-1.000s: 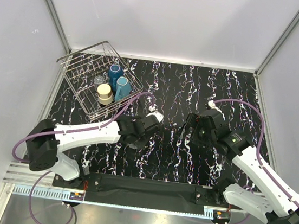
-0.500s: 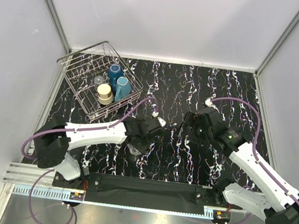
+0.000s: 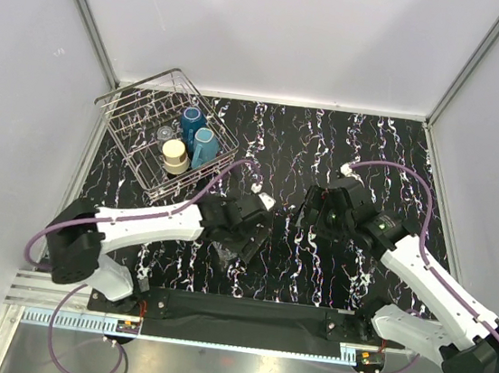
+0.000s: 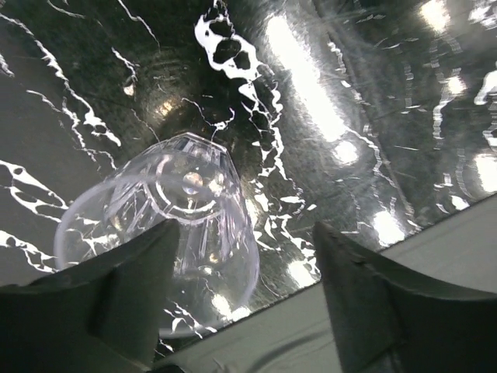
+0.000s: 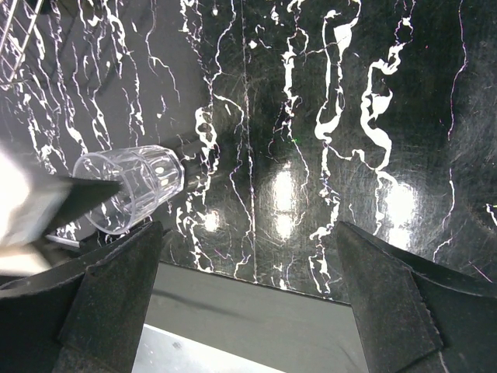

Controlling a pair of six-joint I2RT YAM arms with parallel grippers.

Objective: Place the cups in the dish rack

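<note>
Inside the dish rack the dark blue cup, light blue cup and beige cup are sitting, while the clear glass is standing upright well apart from it, loose at the wide-open left claw, the right claw gaping empty.

Top external: high above the near edge, looking down on the whole black, white-veined surface.
Left wrist: very close to the clear glass tumbler.
Right wrist: farther back, sharing that tumbler.
</note>
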